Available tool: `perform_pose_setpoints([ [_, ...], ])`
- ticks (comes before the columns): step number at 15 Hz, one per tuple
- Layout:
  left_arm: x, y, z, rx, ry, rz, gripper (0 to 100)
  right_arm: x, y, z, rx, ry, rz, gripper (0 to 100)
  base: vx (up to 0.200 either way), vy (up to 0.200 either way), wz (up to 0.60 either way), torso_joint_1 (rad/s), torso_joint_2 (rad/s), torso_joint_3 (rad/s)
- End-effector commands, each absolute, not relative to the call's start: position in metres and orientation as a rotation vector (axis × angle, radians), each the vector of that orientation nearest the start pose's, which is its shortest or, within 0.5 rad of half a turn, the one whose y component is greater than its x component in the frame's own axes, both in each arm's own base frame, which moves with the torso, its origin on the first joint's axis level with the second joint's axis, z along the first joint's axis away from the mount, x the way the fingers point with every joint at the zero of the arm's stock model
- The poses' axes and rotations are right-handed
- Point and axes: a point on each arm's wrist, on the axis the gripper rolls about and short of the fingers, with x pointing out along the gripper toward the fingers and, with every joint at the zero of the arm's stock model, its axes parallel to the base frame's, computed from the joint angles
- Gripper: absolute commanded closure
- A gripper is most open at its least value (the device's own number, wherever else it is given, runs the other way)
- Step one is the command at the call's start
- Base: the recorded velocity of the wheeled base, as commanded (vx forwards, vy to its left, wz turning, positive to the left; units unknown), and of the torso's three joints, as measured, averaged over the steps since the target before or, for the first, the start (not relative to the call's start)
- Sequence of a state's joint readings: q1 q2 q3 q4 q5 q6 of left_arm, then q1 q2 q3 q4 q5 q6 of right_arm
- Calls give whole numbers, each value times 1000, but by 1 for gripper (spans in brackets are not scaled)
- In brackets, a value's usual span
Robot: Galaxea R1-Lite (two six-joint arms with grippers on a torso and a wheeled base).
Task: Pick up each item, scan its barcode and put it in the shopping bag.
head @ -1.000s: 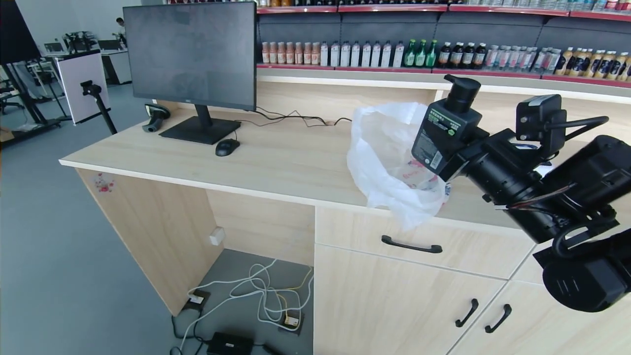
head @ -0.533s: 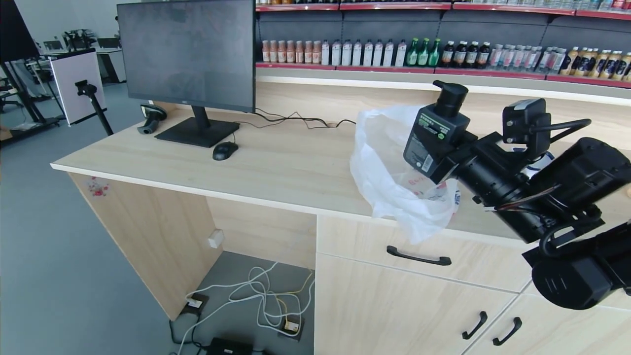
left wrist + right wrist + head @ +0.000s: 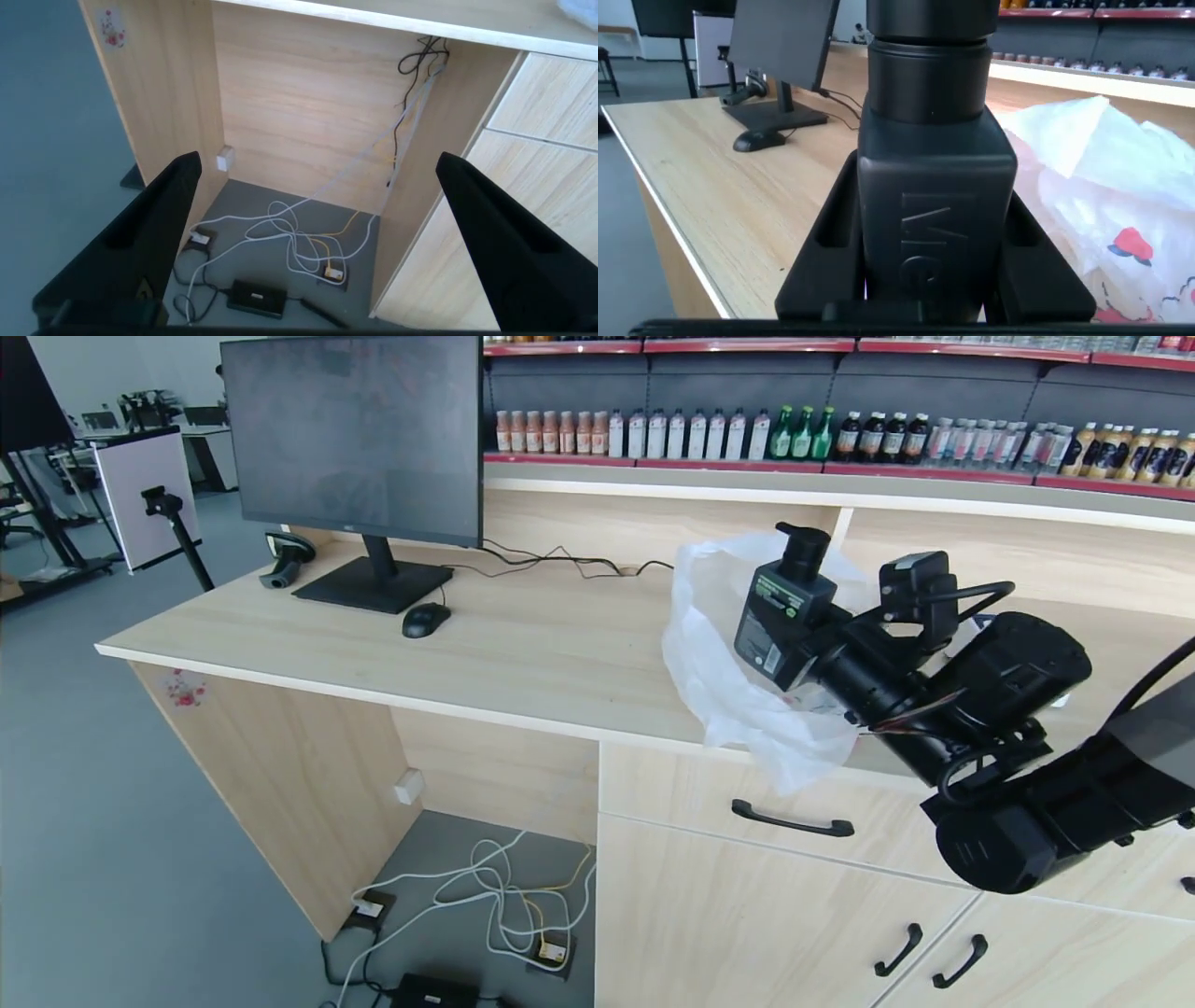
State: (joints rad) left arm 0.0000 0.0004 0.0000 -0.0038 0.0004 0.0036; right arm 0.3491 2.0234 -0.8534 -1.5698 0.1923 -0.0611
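A black pump bottle with a barcode label is held upright in my right gripper, which is shut on its body, right over the open white plastic shopping bag on the counter. In the right wrist view the bottle stands between the fingers, with the bag behind it. A barcode scanner rests on its stand at the far left of the counter. My left gripper hangs open just above counter level, facing the knee space.
A monitor, a mouse and cables lie on the wooden counter. Drawers with black handles sit below the bag. Shelves of bottles line the back wall. Cables and a power strip lie on the floor.
My right arm has carried the bottle left and lower, from beside the bag's right edge to over its mouth. The head camera shifted slightly early on.
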Motion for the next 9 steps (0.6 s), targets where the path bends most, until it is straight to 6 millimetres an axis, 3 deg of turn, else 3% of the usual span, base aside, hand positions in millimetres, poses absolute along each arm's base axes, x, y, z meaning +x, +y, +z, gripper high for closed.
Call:
perform_pose_setpoints([
  [1, -23, 0, 76, 6, -3, 2, 0, 357, 143, 149, -33, -362, 546, 100, 0, 0, 0, 0, 0, 0],
  [5, -23, 0, 76, 6, -5, 0, 0, 389, 150, 155, -8, -453, 530, 100, 0, 0, 0, 0, 0, 0],
  [9, -23, 0, 76, 11, -5, 0, 0, 395, 149, 154, 16, -415, 530, 100, 0, 0, 0, 0, 0, 0],
])
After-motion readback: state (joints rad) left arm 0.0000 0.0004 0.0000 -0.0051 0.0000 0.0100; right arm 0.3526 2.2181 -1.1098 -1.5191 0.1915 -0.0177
